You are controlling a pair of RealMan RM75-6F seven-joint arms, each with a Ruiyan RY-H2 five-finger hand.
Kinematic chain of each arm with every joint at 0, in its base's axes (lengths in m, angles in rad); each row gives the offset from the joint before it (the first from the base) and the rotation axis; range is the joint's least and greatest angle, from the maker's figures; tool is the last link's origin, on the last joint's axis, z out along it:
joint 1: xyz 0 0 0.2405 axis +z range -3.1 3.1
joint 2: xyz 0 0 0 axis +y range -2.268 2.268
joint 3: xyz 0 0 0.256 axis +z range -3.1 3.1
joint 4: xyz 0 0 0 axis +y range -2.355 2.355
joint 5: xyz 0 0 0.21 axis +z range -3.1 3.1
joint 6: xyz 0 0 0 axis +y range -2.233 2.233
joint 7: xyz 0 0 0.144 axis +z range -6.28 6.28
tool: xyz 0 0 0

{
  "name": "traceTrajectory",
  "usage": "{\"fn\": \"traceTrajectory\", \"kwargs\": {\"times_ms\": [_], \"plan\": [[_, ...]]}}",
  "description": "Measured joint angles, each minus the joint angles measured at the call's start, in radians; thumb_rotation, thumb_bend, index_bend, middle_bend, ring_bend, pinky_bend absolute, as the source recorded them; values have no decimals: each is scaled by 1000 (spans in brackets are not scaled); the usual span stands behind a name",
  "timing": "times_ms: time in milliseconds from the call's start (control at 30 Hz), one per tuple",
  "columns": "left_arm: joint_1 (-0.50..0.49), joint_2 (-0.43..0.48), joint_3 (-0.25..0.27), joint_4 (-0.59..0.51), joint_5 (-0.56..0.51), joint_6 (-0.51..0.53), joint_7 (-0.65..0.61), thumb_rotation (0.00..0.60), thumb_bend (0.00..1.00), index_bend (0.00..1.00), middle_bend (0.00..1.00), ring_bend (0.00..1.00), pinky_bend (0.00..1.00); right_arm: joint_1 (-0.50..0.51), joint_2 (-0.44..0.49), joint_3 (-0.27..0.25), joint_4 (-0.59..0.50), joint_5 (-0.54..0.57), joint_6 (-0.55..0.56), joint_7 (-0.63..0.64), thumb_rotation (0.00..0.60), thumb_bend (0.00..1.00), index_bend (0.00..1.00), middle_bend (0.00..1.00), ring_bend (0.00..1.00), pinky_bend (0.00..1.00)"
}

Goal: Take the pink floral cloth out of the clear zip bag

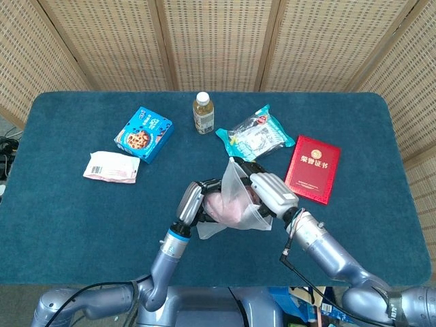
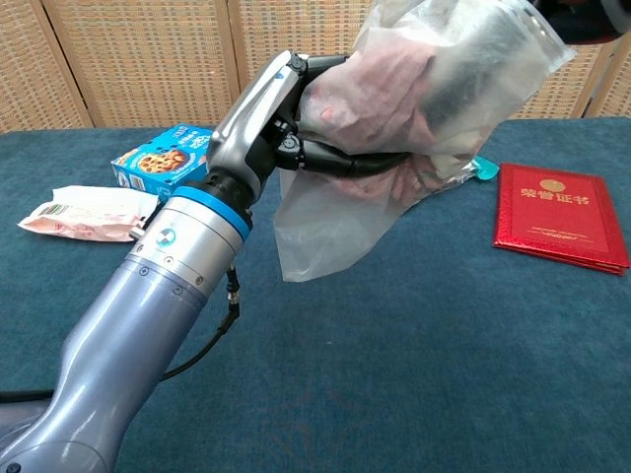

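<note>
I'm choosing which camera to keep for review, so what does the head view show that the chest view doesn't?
Only the head view shows the bottle, the teal snack pack in full, the right hand at the clear zip bag and the whole table. Only the chest view shows, close up, the left hand's fingers wrapped under the bag with the pink floral cloth inside. Both share the left hand, cookie box, red booklet and pink packet.
</note>
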Motion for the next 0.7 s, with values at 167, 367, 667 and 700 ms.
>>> {"fn": "traceTrajectory", "kwargs": {"times_ms": [167,367,667,700], "plan": [[2,6,-1,-9,-4,-4,3,600,216,655,643,547,630,4,-25,-3,4,4,26,-20,600,415,792,0,0,0],[4,9,-2,-16,-7,-5,4,600,217,655,643,547,629,5,-47,-6,9,11,44,-37,600,755,841,0,0,0],[7,19,3,-31,-8,-12,6,600,217,648,559,519,620,2,-64,-10,4,5,65,-55,600,905,879,0,0,0],[8,22,6,-34,-7,-15,5,600,217,610,494,471,589,0,-65,-10,3,2,67,-55,600,905,881,0,0,0]]}}
